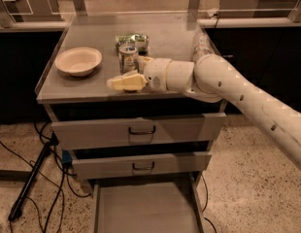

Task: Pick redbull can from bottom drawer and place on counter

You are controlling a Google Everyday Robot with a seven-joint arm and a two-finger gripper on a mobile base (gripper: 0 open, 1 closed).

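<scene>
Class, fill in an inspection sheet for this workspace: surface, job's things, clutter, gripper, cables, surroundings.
Surface: flat grey counter, low clear rims.
Job's things: slim silver redbull can upright on the counter; bottom grey drawer pulled open, no can inside.
Clutter: pale round bowl at left; green packet behind the can.
Gripper: gripper low over the counter's front, just before the can.
Cables: black cables on the floor, left.
Surroundings: two shut upper drawers; speckled floor.
</scene>
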